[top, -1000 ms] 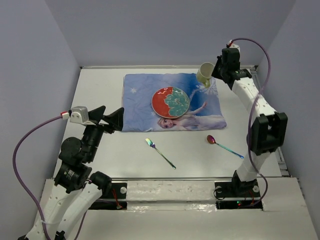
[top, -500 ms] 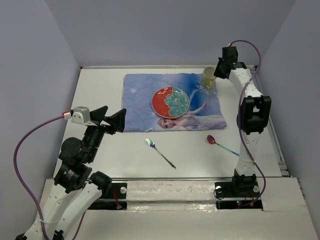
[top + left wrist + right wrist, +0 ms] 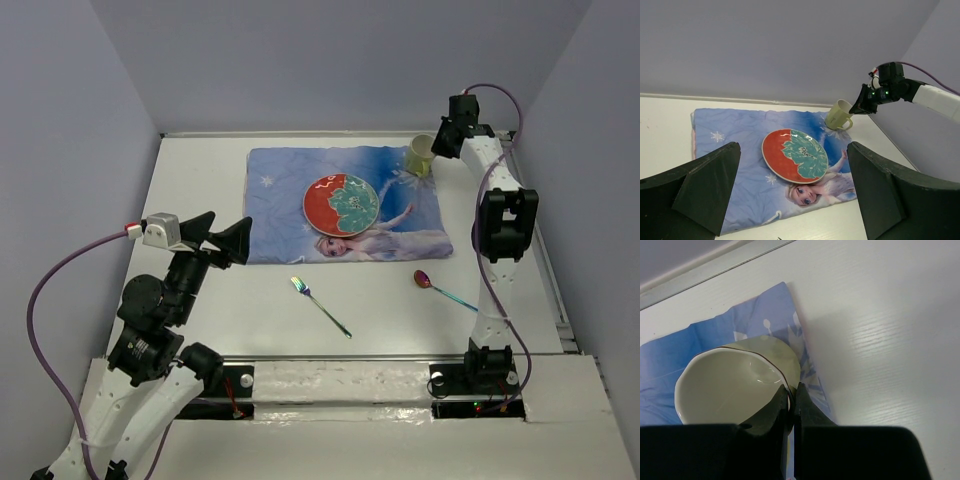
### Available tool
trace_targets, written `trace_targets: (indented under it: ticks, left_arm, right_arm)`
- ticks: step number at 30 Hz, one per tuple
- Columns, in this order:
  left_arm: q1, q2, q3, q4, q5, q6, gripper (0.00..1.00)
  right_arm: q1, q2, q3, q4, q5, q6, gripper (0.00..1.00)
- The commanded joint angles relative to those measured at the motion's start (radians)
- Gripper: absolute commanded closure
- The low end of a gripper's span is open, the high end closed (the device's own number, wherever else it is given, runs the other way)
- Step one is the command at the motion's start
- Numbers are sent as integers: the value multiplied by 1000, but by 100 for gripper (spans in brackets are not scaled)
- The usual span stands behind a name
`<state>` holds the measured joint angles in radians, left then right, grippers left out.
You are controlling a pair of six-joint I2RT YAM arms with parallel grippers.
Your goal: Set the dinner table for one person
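The right gripper point(image 3: 790, 401) is clamped on the rim of the pale yellow-green ceramic mug point(image 3: 735, 385) — 1 finger inside, 1 outside. The mug is tilted over the far right corner of the blue cartoon-printed cloth placemat point(image 3: 290, 200), which is spread on the large white dinner table point(image 3: 200, 180). The mug should be levelled and lowered until its base sits flat before the grip is eased. The left gripper point(image 3: 228, 232) is held wide apart and empty near the table's left side.

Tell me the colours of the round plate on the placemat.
The round plate is red-orange with a teal-green leaf pattern; clearest in the left wrist view.
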<state>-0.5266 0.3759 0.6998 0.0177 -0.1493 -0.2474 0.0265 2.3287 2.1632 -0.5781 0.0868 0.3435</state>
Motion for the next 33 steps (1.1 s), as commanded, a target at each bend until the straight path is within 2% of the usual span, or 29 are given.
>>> trace_targets:
  ticks: [1, 4, 5, 7, 11, 15, 18, 19, 20, 21, 22, 25, 28, 33]
  left_arm:
    - [-3, 12, 0, 47, -4, 19, 1]
    - [-1, 11, 0, 45, -9, 17, 1]
    - [0, 9, 0, 45, -9, 19, 1]
    - [0, 11, 0, 45, -10, 17, 1]
    - [4, 8, 0, 47, -9, 17, 1]
    - [7, 4, 0, 45, -13, 17, 1]
    - [10, -2, 0, 45, -18, 17, 1]
    - [13, -8, 0, 45, -25, 19, 1]
    - [13, -11, 0, 45, -29, 20, 1]
    - [14, -14, 0, 45, -32, 22, 1]
    - [14, -18, -2, 45, -38, 23, 1]
    - [16, -22, -2, 42, -45, 25, 1]
    - [17, -20, 0, 41, -52, 28, 1]
    - [19, -17, 3, 36, -52, 28, 1]
  right_arm:
    - [-4, 1, 84, 49, -24, 17, 88]
    - [-4, -9, 89, 47, -15, 22, 66]
    - [-4, -14, 90, 47, -16, 28, 52]
    - [-4, -38, 93, 47, -30, 31, 43]
    - [-4, -81, 92, 47, -85, 40, 41]
    - [12, -214, 11, 69, -189, 49, 40]
    - [88, -348, -223, 202, -182, 35, 40]
    - [114, -444, -296, 243, -182, 34, 40]
    - [143, -494, -445, 321, -183, 35, 40]
    - [212, -591, -526, 366, -193, 40, 40]
    - [252, -636, -610, 462, -194, 43, 40]
    - [435, -762, -911, 593, -205, 64, 40]
    - [626, -792, -1127, 708, -177, 78, 41]
    - [851, -787, -1210, 722, -147, 88, 42]
